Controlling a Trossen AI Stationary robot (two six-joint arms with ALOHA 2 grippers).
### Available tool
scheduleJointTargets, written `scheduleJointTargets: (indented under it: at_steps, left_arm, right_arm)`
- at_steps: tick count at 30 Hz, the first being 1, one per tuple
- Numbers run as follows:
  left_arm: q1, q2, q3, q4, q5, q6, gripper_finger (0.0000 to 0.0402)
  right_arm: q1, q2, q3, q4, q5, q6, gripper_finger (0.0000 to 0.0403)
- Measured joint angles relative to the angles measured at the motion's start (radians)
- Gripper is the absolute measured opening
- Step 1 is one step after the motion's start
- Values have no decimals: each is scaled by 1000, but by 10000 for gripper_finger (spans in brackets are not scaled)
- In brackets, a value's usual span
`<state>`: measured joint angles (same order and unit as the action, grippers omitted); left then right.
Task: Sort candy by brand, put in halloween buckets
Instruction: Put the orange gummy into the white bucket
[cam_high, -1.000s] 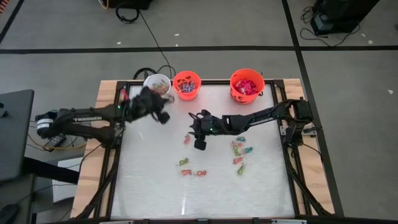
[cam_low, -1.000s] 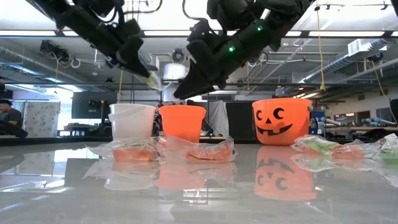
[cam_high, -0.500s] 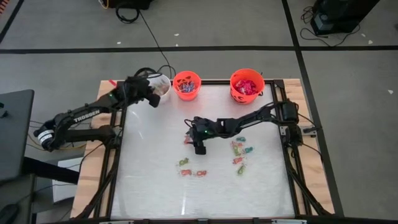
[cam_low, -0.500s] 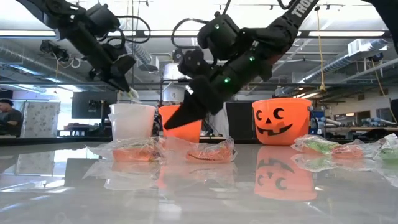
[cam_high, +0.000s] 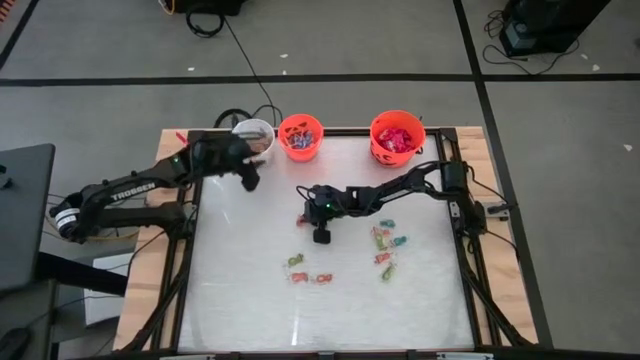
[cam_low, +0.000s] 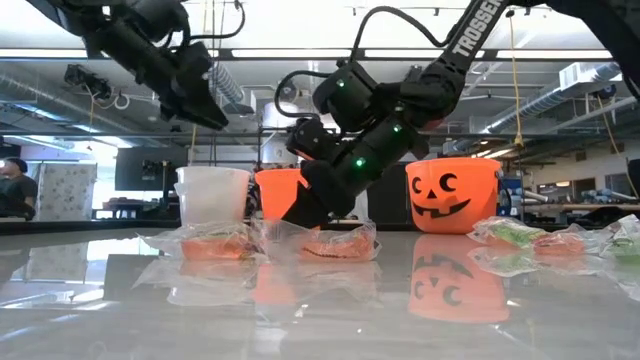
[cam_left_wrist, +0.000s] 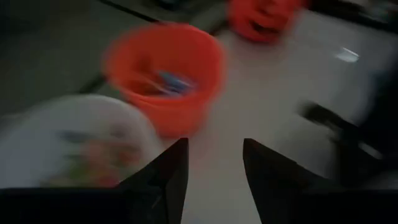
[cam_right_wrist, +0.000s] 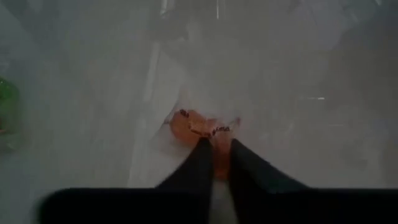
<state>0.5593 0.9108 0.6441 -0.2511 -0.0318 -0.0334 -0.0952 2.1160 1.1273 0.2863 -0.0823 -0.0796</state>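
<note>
At the far left of the row along the surface's (cam_high: 250, 300) rear edge, a white bucket (cam_high: 255, 135) is seen holding a few mixed wrapped pieces. Just beside it the left tool (cam_high: 247, 176) is held with fingers parted and nothing between them. "TROSSEN" can be read on the left arm (cam_high: 125, 190). Next, a small orange bucket (cam_high: 300, 136) contains blue and pink wrapped pieces. The right tool (cam_high: 303, 215) is clenched on an orange candy (cam_right_wrist: 200, 126) lying on the surface. At the far right, the larger jack-o'-lantern bucket (cam_high: 397, 135) is filled with red packets. More loose sweets (cam_high: 388, 245) are scattered mid-surface.
</note>
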Motion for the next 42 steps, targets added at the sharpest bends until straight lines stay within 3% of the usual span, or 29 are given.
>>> scheduleJointTargets:
  at_steps: [2, 8, 14, 20, 27, 35, 38, 42]
  left_arm:
    - [-38, 4, -5, -21, 72, -5, 157]
    - [-116, 7, -49, 29, 201, -73, 156]
    - [-165, 20, -77, 171, 203, -81, 158]
    - [-186, 19, -78, 209, 187, -50, 159]
    - [-200, 38, -78, 212, 172, -18, 159]
    - [-207, 101, -78, 301, 177, 8, 156]
    - [-209, 107, -78, 313, 183, 31, 133]
    - [-210, 107, -78, 305, 183, 29, 55]
  right_arm:
    - [0, -20, -3, -11, 9, -10, 21]
    - [32, -116, -3, 77, 187, -61, 20]
    - [28, -140, -4, 247, 262, -82, 17]
    - [4, -144, -4, 371, 346, -134, 26]
    - [-6, -144, -4, 495, 350, -183, 23]
    - [-6, -144, -4, 504, 354, -193, 25]
    - [-6, -144, -4, 503, 354, -190, 30]
    - [-5, -145, -4, 488, 374, -153, 48]
